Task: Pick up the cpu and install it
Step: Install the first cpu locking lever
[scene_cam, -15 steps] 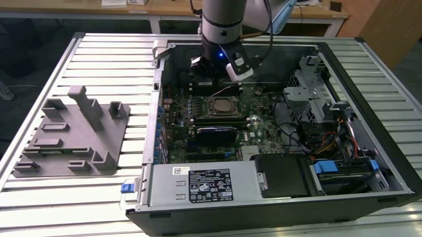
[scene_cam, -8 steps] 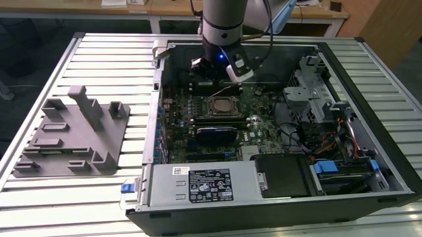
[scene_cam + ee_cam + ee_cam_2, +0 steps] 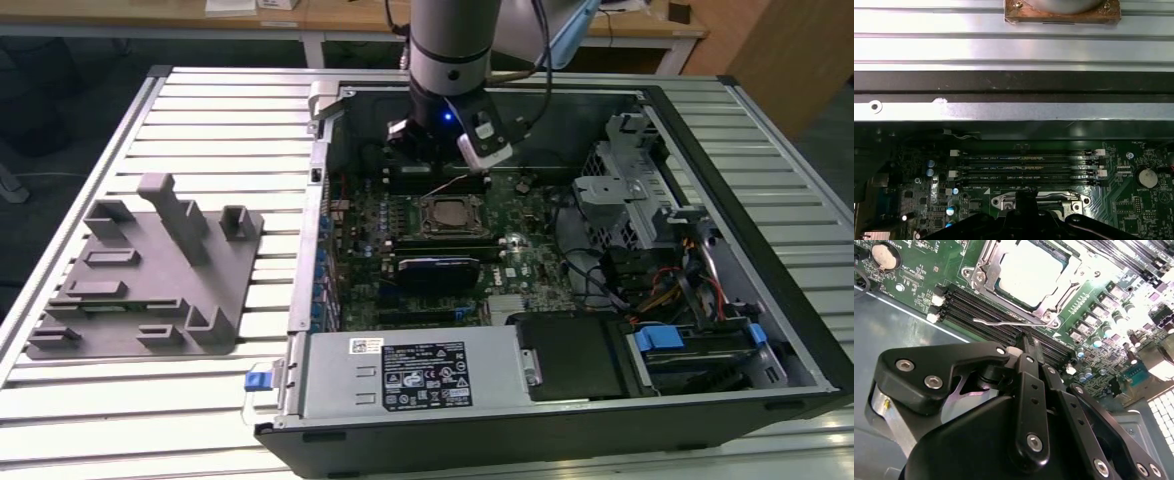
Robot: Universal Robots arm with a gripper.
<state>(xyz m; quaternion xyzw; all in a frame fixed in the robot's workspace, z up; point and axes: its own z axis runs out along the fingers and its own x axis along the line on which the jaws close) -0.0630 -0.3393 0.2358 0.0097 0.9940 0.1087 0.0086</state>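
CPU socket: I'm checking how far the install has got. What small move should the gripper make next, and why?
Probably press the socket lever down. The cpu already lies inside the socket frame. The thin lever looks unlatched and juts out beside it. In the second wrist view the shut gripper hangs close to the lever, holding nothing.

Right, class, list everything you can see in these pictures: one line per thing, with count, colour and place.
table: one, silvery slats, under everything.
computer case: one, black, open, on the table.
tray: one, grey, on the table at the exterior view's left of the case.
circuit board: one, green, inside the case.
cpu: one, silvery-white, lying in the socket on the board.
memory slots: several, black, beside the socket.
coin battery: one, silver, on the board.
power supply: one, grey, at the case's near edge.
arm: one, grey, over the case.
gripper: one, black, shut, low over the memory slots.
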